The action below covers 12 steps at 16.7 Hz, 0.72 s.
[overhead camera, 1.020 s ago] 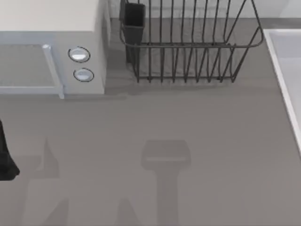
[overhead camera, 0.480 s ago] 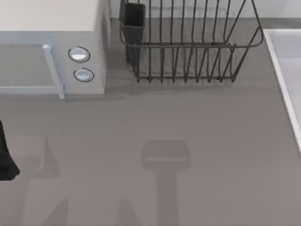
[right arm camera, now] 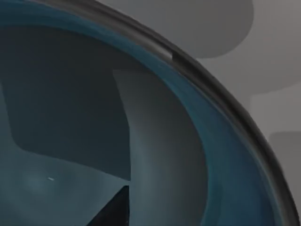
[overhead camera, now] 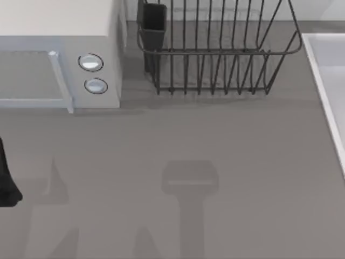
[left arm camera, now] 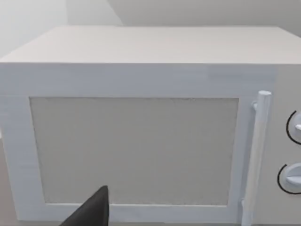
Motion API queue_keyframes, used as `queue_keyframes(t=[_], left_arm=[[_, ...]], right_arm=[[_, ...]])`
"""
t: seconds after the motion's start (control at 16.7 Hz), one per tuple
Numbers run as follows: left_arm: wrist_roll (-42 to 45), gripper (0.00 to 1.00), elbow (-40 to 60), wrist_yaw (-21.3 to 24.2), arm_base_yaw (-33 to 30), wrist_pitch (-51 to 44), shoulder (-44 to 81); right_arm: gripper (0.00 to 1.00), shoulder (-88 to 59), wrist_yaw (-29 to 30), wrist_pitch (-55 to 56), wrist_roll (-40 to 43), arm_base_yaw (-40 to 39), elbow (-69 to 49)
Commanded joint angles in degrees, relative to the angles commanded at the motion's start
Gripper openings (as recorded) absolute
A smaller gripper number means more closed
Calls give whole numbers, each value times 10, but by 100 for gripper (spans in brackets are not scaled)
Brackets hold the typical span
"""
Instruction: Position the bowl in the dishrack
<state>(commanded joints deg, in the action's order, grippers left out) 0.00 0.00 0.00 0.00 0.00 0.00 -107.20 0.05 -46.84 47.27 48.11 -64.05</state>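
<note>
The bowl has a dark blue-teal inside and a dark rim, and it lies very close under the right wrist camera, with grey table beyond its rim. My right gripper shows as a dark tip over the bowl's inside. The dishrack, a dark grey wire rack with upright tines and a dark utensil cup at its left corner, stands at the table's back middle. My left gripper is parked at the left edge of the table, facing the microwave door.
A white microwave with two round knobs and a bar handle stands at the back left, next to the dishrack. A pale raised surface runs along the right edge. Arm shadows fall on the grey table.
</note>
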Motion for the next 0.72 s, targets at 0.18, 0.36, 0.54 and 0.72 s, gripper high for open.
queue_keyframes(t=[0.18,0.36,0.54,0.72], left_arm=[[0,100,0,0,0,0,0],[0,100,0,0,0,0,0],[0,100,0,0,0,0,0],[0,100,0,0,0,0,0]], right_arm=[[47,0,0,0,0,0,0],[25,0,0,0,0,0,0],[2,0,0,0,0,0,0],[0,0,0,0,0,0,0]])
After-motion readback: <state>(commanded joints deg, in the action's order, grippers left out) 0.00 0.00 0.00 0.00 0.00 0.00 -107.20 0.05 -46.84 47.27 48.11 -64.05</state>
